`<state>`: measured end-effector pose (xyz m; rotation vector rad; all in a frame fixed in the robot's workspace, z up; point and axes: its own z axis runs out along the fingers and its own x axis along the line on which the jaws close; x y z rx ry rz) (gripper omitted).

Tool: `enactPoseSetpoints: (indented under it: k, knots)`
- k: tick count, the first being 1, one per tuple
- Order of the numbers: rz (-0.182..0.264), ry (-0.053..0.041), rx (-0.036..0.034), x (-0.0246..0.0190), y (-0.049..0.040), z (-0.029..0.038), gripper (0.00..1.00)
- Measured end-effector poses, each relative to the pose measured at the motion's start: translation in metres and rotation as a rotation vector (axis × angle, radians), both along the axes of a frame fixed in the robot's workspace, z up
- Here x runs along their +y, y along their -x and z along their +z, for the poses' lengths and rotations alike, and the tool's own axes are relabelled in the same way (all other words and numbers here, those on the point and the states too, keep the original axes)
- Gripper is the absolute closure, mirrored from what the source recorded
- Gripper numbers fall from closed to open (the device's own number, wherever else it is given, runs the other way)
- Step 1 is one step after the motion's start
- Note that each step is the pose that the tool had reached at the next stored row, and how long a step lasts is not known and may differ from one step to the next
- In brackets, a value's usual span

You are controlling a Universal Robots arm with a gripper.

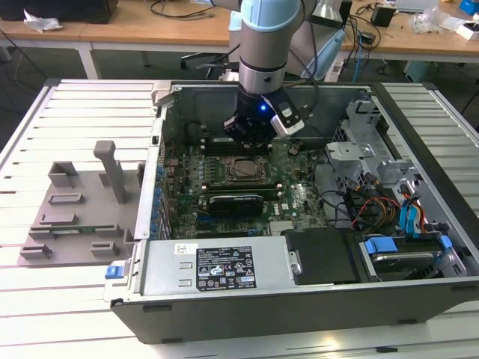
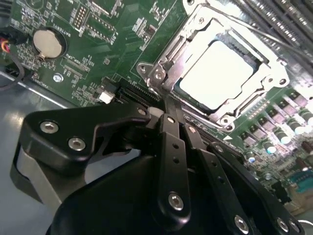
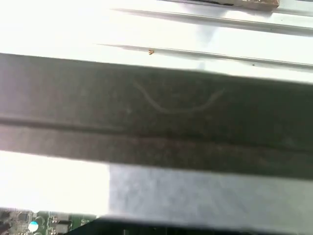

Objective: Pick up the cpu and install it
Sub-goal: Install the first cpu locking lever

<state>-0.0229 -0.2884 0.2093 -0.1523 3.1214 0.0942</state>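
A: Where is the cpu?

B: In the second wrist view the cpu (image 2: 221, 73) lies flat in the socket (image 2: 168, 73) on the green board (image 2: 112, 39), its pale metal top facing up and the silver socket frame around it. In the exterior view the cpu (image 1: 241, 170) sits in the middle of the board (image 1: 299, 194), inside the open computer case (image 1: 247, 299).

A: And the tool?

B: In the exterior view the tool (image 1: 249, 137) hangs over the board just behind the socket, near the memory slots, at the end of the arm (image 1: 263, 45). In the second wrist view the tool (image 2: 166, 110) has its black fingers (image 2: 171, 142) brought together to a point, with nothing between them. It is closed and empty, and its tip is just beside the socket frame's edge, not on the cpu.

A: What else is around?

B: A round coin battery (image 2: 49, 43) sits on the board, well apart from the socket. In the exterior view a grey tray (image 1: 78, 209) rests on the slatted white tabletop (image 1: 90, 112), on the exterior view's left of the case. Blue cables (image 1: 415, 217) lie in the case on the exterior view's right.
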Motion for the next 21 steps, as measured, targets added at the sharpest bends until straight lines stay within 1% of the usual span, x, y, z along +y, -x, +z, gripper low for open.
enactPoseSetpoints:
  k: [1,3,5,6,7,8,9,12,13,14,16,17,18,21]
  knots:
    - [0.0,0.0025,-0.0002,-0.0002,0.0,0.0003,0.89]
    - [0.0,0.0139,-0.0001,-0.0007,0.0001,0.0007,0.89]
    - [0.0,0.0276,-0.0001,-0.0015,0.0001,0.0007,0.89]
    - [0.0,0.0356,0.0,-0.0024,0.0001,0.0007,0.89]
    - [0.0,0.0403,0.0001,-0.0034,0.0001,0.0008,0.89]
    - [0.0,0.0472,-0.0001,-0.0057,0.0001,0.0007,0.89]
    - [0.0,0.0513,0.0,-0.0076,0.0001,0.0007,0.89]
    - [0.0,0.059,-0.0001,-0.0114,0.0001,0.0007,0.89]
    - [0.0,0.0615,0.0,-0.0134,0.0001,0.0007,0.89]
    - [0.0,0.0628,0.0,-0.0147,0.0001,0.0007,0.89]
    - [0.0,0.0631,0.0001,-0.015,0.0002,0.0023,0.89]
    - [0.0,0.063,0.0,-0.0151,0.0001,0.0066,0.89]
    - [0.0,0.0629,-0.0003,-0.0152,0.0001,0.0131,0.89]
    - [0.0,0.064,-0.0003,-0.0154,0.0001,0.0184,0.89]
